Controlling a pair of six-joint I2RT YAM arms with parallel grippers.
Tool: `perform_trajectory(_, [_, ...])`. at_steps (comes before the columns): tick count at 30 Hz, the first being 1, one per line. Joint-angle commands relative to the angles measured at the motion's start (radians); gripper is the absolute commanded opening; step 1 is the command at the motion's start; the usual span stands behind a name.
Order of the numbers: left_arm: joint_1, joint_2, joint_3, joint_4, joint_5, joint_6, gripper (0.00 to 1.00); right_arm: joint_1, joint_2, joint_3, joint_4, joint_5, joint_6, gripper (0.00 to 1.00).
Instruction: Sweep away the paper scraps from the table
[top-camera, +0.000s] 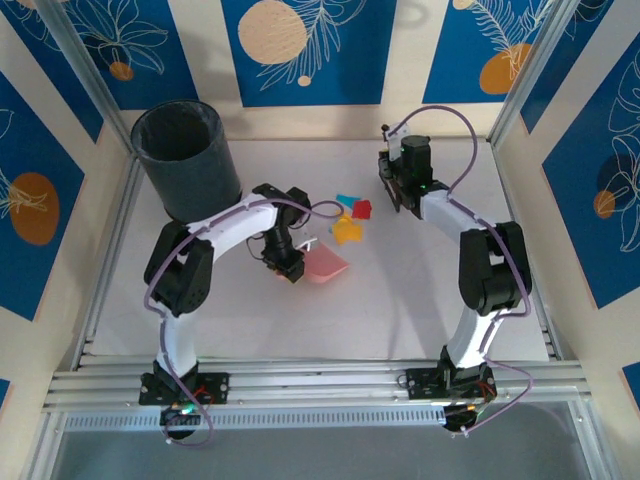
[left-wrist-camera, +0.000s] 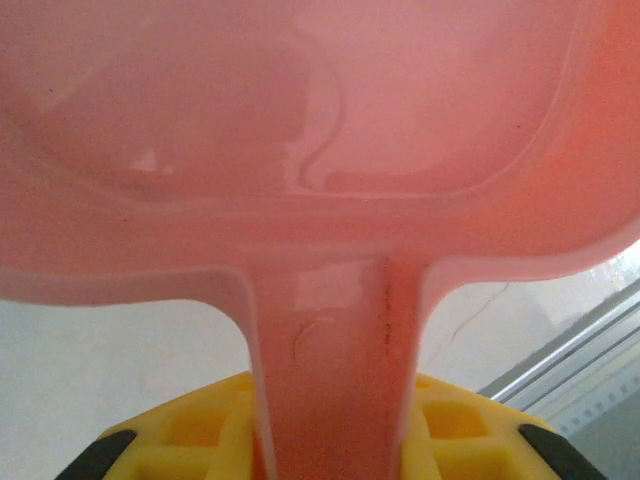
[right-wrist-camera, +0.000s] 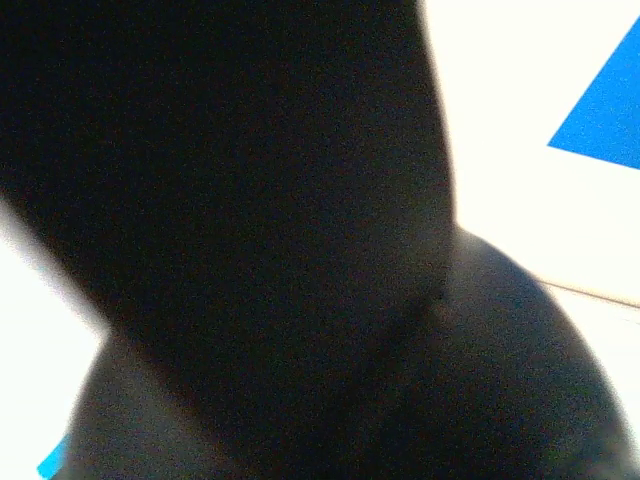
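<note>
Pink dustpan (top-camera: 326, 266) near paper scraps (top-camera: 347, 231)

Red, yellow, cyan paper scraps (top-camera: 349, 222) clustered on pale table (top-camera: 400, 310)

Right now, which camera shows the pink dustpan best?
Left wrist view: the dustpan and its handle sit close up, the handle clamped between the left gripper's yellow fingers. The top external view shows the dustpan small, beside the paper scraps. The right wrist view is dark and blurred.
</note>
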Motion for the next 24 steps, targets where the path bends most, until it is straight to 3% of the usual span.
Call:
perform_trajectory(1, [-0.010,0.033,0.050,-0.039,-0.015,-0.015,0.00,0.018,0.008,0.039,0.024,-0.014,-0.053,0.00])
perform_trajectory(17, [-0.007,0.149,0.176,-0.065,-0.026,-0.020,0.00,0.074,-0.021,-0.030,-0.063,-0.266,-0.106,0.00])
perform_trajectory(24, [-0.002,0.180,0.209,-0.064,-0.034,-0.034,0.00,0.096,-0.053,-0.045,-0.130,-0.320,-0.112,0.00])
